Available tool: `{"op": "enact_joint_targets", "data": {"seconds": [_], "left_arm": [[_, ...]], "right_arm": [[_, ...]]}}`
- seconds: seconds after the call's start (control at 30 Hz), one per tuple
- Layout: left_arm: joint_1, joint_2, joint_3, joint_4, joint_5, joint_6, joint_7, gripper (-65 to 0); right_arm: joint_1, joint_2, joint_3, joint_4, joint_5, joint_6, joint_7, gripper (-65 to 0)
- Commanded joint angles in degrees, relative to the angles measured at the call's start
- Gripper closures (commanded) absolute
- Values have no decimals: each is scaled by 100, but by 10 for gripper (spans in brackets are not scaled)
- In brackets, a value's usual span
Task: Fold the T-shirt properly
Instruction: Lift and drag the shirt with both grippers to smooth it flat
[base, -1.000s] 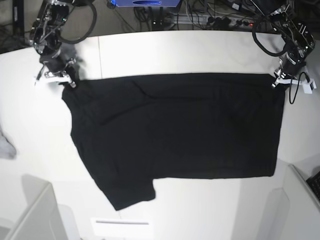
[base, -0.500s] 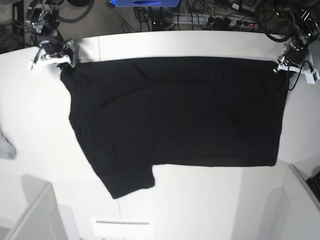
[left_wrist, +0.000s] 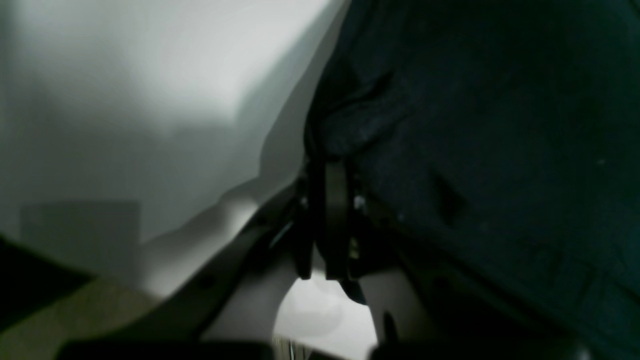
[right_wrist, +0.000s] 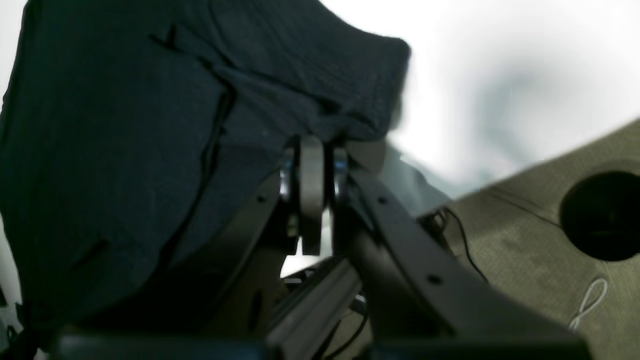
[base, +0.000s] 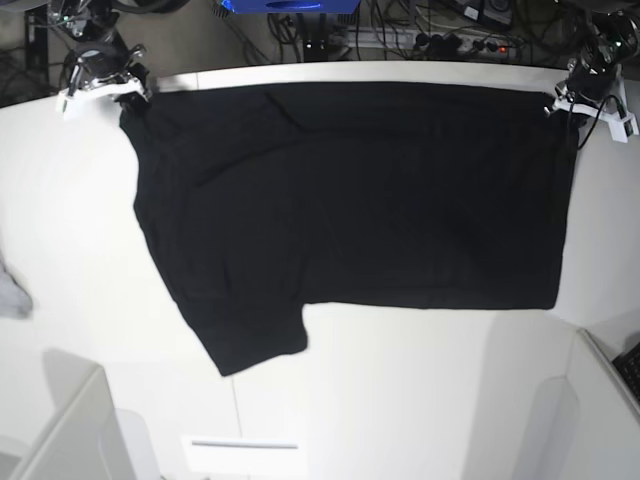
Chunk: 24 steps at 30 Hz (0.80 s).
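The black T-shirt (base: 350, 190) hangs stretched across the white table (base: 400, 400), plain side showing, one sleeve pointing down at the lower left. My right gripper (base: 128, 95) is shut on its far left corner, and my left gripper (base: 557, 103) is shut on its far right corner. In the right wrist view the closed fingers (right_wrist: 311, 195) pinch a bunched edge of the T-shirt (right_wrist: 125, 125). The left wrist view shows the closed fingers (left_wrist: 334, 215) clamped on the T-shirt (left_wrist: 475, 125) in the same way.
A small grey cloth scrap (base: 12, 292) lies at the table's left edge. A white paper slip (base: 243, 455) sits near the front edge. Cables and a blue box (base: 290, 6) run behind the table's far edge. A grey panel (base: 70, 430) stands at front left.
Both grippers have moved toward the table's far edge with the shirt corners held, pulling the top edge back. The lower hem and sleeve have slid slightly the same way.
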Motion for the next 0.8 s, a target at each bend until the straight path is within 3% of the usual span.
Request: {"op": "enact_joint_targets", "data": {"seconds": [0.0,0.57,0.6,0.7,0.77], "left_arm": [[28,-94,-60,81,-29,-12,-103,0],[230,-76,-69,169,-29,-12,-103,0],[230,-76,-69,169,-29,-12,-103,-16],[230,-76,-78,169,-29,-12,-103,-248],[239,-76,-78,169,-29,-12,-103,-380]], "right_arm": [[-64,48,33,105,53,48,100,0],[-108,48,147,105,53,48,92,0],[-108,40,217,105,53,48,92,-53],[-108,-66,384,122,53,48,92,-249],[-108,-75,534,175,53,48,83,-284]]}}
